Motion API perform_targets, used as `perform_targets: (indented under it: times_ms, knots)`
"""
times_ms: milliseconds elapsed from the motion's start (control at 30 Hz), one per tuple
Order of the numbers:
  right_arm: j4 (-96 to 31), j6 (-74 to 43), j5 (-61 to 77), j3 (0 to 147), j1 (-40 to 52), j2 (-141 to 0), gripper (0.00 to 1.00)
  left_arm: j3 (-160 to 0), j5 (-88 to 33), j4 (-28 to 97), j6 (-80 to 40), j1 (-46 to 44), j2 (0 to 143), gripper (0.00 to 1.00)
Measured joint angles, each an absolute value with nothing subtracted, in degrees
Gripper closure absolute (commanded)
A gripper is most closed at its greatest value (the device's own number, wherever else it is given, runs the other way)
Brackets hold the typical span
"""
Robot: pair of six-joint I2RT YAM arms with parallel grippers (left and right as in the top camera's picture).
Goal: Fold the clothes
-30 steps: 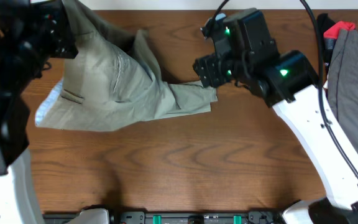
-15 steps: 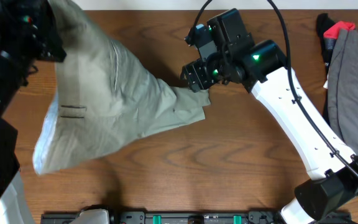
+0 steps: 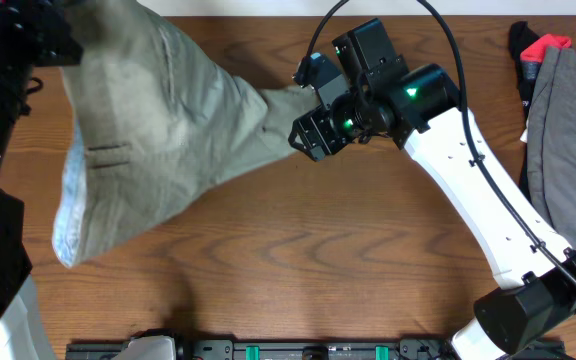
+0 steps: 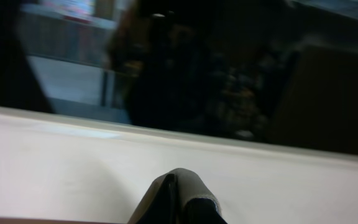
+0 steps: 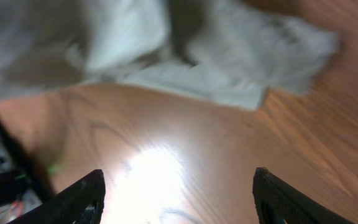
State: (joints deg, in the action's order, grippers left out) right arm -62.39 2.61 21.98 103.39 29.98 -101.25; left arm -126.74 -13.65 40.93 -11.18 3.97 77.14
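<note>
Start from the right claw (image 5: 179,193): standing wide apart, gripping nothing, with bare counter (image 5: 303,143) between its fingertips and the leg hem (image 5: 247,68) of the khaki shorts (image 3: 168,130) lying just ahead. Going by that, treat the step in hand as catching this hem, in order to stretch the shorts between 2 arms. Slide in low along the wood, bring 1 finger under and 1 over the hem's edge, and close only with cloth filling the gap. Avoid closing short and pinching air or scraping the counter. Aim for the outer corner rather than the middle, to spread the leg flat instead of bunching it.

Turn then to the left claw (image 4: 179,196): fingers pressed together in the wrist view, no cloth showing there, and out of frame from overhead. Read it as clamped on the shorts all the same, given the fabric rising taut to the counter's far left corner beneath that arm, with the pale blue waistband lining (image 3: 66,215) hanging at the left edge. Hold that height steady during the right side's grasp, and avoid pulling further, for fear of dragging the hem out of reach.

Leave alone the grey garment (image 3: 568,150) and the black and red cloth (image 3: 538,45) at the far right, well apart from the work.
</note>
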Motion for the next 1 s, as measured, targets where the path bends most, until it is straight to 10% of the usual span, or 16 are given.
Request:
perform_targets:
  times_ms: [1000]
  knots:
    - [-44.36,-1.91,25.34,103.15,61.84,-95.61,0.27,-126.74,16.67,29.06,-7.20,-3.73,79.42,0.94]
